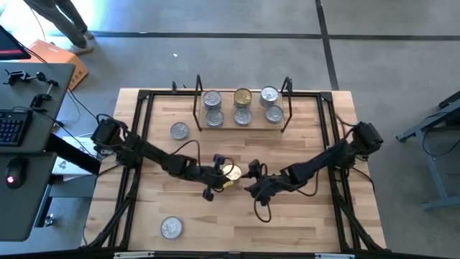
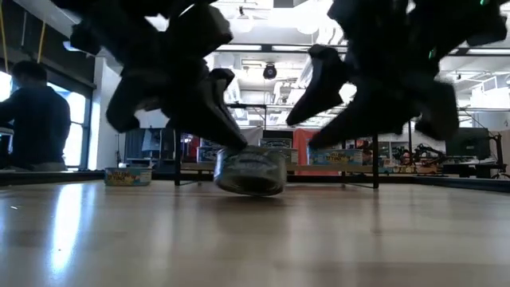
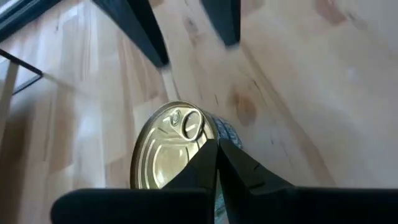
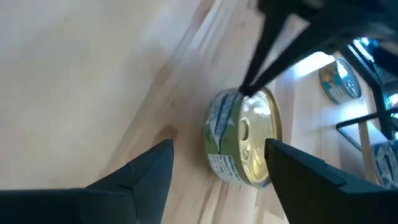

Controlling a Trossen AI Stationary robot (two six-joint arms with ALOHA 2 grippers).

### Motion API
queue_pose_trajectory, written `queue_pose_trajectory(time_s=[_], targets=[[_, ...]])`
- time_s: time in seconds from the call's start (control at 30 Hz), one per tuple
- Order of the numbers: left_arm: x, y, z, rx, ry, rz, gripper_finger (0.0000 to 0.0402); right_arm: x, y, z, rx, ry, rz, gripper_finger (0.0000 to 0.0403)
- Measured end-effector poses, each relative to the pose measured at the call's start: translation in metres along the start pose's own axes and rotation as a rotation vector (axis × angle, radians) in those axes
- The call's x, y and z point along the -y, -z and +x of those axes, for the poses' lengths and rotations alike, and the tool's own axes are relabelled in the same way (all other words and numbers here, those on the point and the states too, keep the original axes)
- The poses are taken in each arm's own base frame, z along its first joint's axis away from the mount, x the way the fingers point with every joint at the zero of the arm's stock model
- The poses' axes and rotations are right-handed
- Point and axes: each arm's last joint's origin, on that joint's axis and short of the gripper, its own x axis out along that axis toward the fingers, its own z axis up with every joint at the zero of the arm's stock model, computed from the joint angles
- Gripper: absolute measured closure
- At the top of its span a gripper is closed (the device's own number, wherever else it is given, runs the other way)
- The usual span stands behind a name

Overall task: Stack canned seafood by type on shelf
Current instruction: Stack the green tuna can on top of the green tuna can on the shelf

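Note:
A gold-lidded tin [image 1: 231, 172] stands tipped up at the table's middle, one edge on the wood [image 2: 251, 190]. My left gripper [image 1: 221, 175] is at the tin's left, shut on its rim. My right gripper [image 1: 253, 185] is open just right of the tin; in the right wrist view its fingers [image 4: 146, 171] stand on either side of the tin [image 4: 242, 137], short of it and touching nothing. The shelf [image 1: 224, 126] at the far edge holds several tins in three columns, a gold lid [image 1: 243, 97] in the middle column. My left gripper [image 3: 217, 144] has its two fingertips together on the upper rim of the gold-lidded tin [image 3: 208, 134], where lid meets side wall. The fingers slant down from the table's left. The tin sits tilted, lid facing up and toward the shelf, lower edge on the table.
Two silver-lidded tins lie loose on the table: one left of the shelf [image 1: 180, 130], one near the front edge [image 1: 171, 227]. The table's black frame [image 1: 141, 115] runs along its sides. A person stands beyond the table at the left [image 2: 36, 119].

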Motion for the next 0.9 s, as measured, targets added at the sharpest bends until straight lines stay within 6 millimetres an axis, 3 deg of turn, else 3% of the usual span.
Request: queue_pose_trajectory(time_s=[0.13, 0.43, 0.6, 0.73, 0.83, 0.9], targets=[[-0.005, -0.009, 0.0, 0.031, 0.01, -0.038, 0.0401, -0.01, 0.005, 0.014, -0.018, 0.052, -0.054, 0.0158], [-0.008, -0.016, 0.0, 0.076, 0.024, -0.082, 0.0401, -0.029, 0.014, 0.045, -0.044, 0.279, 0.001, 0.0159], [-0.004, -0.019, -0.002, 0.095, 0.025, -0.075, 0.0401, -0.037, 0.009, 0.054, -0.018, 0.298, 0.131, 0.0202], [-0.001, -0.024, -0.008, 0.098, 0.009, -0.052, 0.0401, -0.046, 0.001, 0.051, -0.001, 0.286, 0.244, 0.0286], [0.001, -0.021, -0.021, 0.02, -0.019, -0.041, 0.0401, -0.05, -0.007, 0.038, -0.074, 0.284, 0.228, 0.0287], [0.003, -0.018, -0.036, -0.055, -0.037, -0.078, 0.0401, -0.042, -0.017, 0.025, -0.151, 0.27, 0.207, 0.0287]])
